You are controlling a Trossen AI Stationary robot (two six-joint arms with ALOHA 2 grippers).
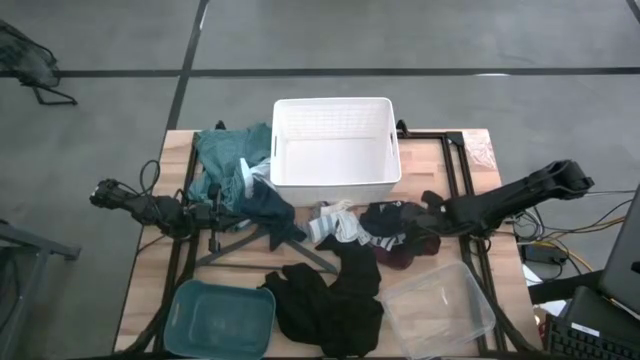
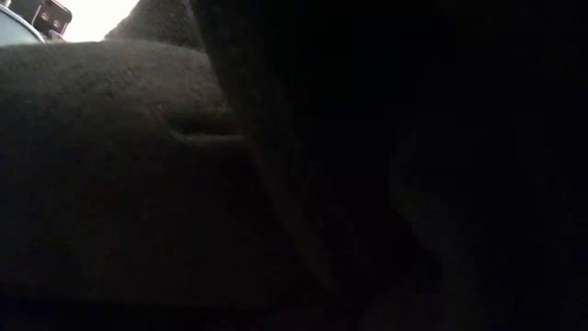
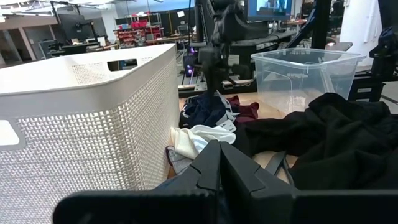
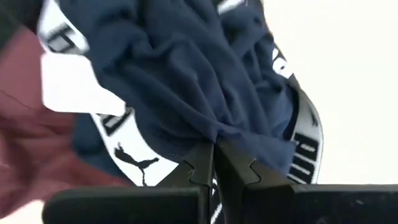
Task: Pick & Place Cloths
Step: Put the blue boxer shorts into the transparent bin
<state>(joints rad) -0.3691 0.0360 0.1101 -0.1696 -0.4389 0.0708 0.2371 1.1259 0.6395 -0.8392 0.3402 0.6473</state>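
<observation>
The right gripper [image 1: 422,222] [image 4: 214,155] is shut on a navy cloth with a white-lettered band [image 4: 186,81] [image 1: 393,214], just right of the table's middle. A maroon cloth [image 1: 400,256] lies under it. The left gripper [image 1: 220,215] [image 3: 219,163] is shut and raised, beside another navy cloth [image 1: 266,205]; whether it touches that cloth I cannot tell. A teal-green cloth [image 1: 225,158] lies by the white basket [image 1: 335,145]. White and grey-striped pieces [image 1: 335,226] lie at the middle, and a black cloth [image 1: 330,298] near the front. My right gripper pinches a gathered fold of the navy fabric [image 4: 217,132] between its two fingers, close to the white-lettered band. The fingers come from above, pointing down. The cloth [image 3: 208,111] bunches below the fingers, and its lower part rests on the maroon cloth and the table.
A dark grey hanger [image 1: 265,247] lies between the grippers. A teal bin [image 1: 220,318] sits at the near left and a clear plastic container [image 1: 440,305] at the near right. Dark cloth fills the low view [image 2: 294,184].
</observation>
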